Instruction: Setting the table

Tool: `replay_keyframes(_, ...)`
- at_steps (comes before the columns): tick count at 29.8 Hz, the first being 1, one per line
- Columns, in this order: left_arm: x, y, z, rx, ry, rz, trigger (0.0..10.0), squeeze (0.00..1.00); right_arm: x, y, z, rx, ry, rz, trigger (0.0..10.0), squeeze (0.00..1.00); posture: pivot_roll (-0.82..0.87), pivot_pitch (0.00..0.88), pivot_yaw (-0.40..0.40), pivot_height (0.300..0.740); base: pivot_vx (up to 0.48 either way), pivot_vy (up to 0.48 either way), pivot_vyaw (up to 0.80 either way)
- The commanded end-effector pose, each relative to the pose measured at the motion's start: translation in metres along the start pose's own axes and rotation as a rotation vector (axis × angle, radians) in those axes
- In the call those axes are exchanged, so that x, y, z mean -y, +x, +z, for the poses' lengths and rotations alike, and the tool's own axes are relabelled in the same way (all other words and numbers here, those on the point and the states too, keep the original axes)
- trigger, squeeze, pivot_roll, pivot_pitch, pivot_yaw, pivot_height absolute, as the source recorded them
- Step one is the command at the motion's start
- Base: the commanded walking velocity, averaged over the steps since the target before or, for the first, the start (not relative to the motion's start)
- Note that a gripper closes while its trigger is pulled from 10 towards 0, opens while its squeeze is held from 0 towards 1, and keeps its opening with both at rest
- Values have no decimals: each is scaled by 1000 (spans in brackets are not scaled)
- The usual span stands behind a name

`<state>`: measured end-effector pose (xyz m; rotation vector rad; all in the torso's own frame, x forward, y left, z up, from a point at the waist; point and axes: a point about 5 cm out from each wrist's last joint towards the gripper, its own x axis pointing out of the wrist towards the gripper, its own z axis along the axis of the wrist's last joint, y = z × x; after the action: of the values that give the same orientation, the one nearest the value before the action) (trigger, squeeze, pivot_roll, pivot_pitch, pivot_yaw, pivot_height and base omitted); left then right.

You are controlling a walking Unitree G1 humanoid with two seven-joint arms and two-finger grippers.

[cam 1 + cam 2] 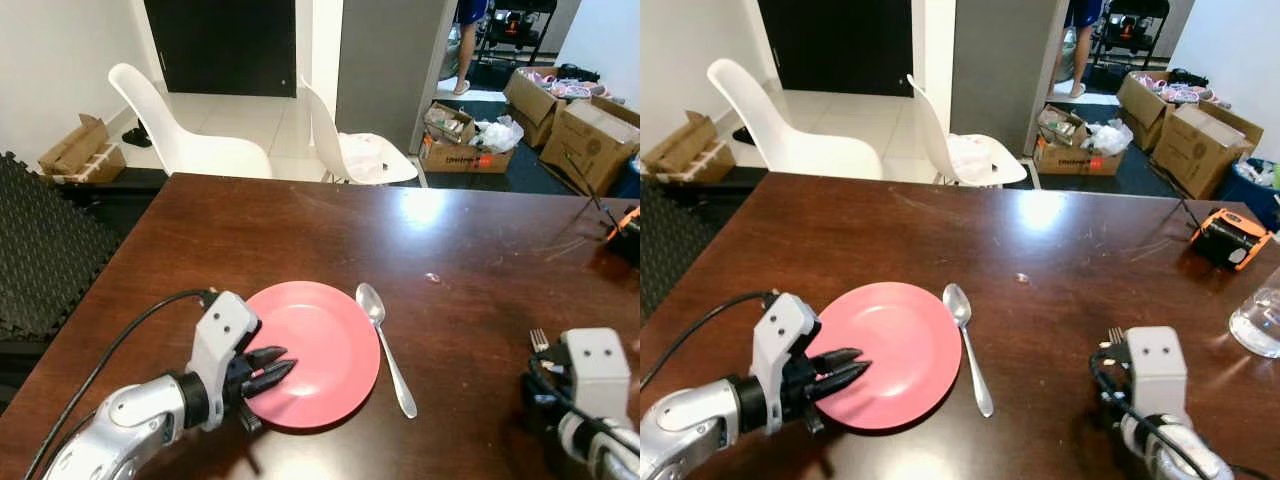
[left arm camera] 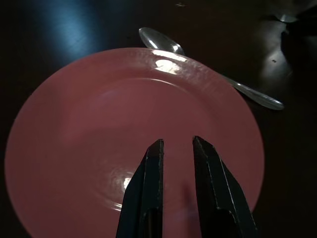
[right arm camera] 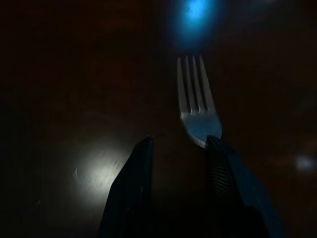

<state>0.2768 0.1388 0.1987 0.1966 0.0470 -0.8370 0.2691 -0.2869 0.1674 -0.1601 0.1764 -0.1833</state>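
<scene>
A pink plate point(image 1: 315, 345) lies on the dark brown desk point(image 1: 450, 250), near its front edge, with a spoon point(image 1: 385, 345) just beside it on the robot's right, bowl pointing away from the robot. The left gripper point(image 1: 272, 372) hovers over the plate's near left part; in the left wrist view its jaws stand a little apart, with a narrow gap and nothing between them, the plate point(image 2: 99, 124) and the spoon point(image 2: 208, 64) lying beyond. The right gripper point(image 3: 178, 144) is low over the desk at the front right; its jaws are spread, and a fork point(image 3: 197, 99) lies with its tines pointing away and its handle running back beside one finger, whether touching it I cannot tell. The fork's tines point(image 1: 538, 340) peek out past the wrist. Further right sit an orange device point(image 1: 1230, 237) and a glass point(image 1: 1260, 320). Behind the desk are two white chairs point(image 1: 190, 130) and cardboard boxes point(image 1: 585, 130) on the floor.
</scene>
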Motion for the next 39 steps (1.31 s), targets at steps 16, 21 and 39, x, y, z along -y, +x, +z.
replay_keyframes(16,-11,-9,-8,-51,6,40,10000,0,18,-11,-16,-21,87,-64,10000,0,-19,257,149,740,0,0,0)
replay_keyframes(21,-11,-8,-7,-51,12,34,10000,0,19,-22,-27,-68,120,-97,10000,0,-21,256,145,740,0,0,0)
replay_keyframes(39,-9,-6,-9,-48,10,13,10000,0,37,-37,-63,-232,363,-67,10000,0,-33,250,145,740,0,0,0)
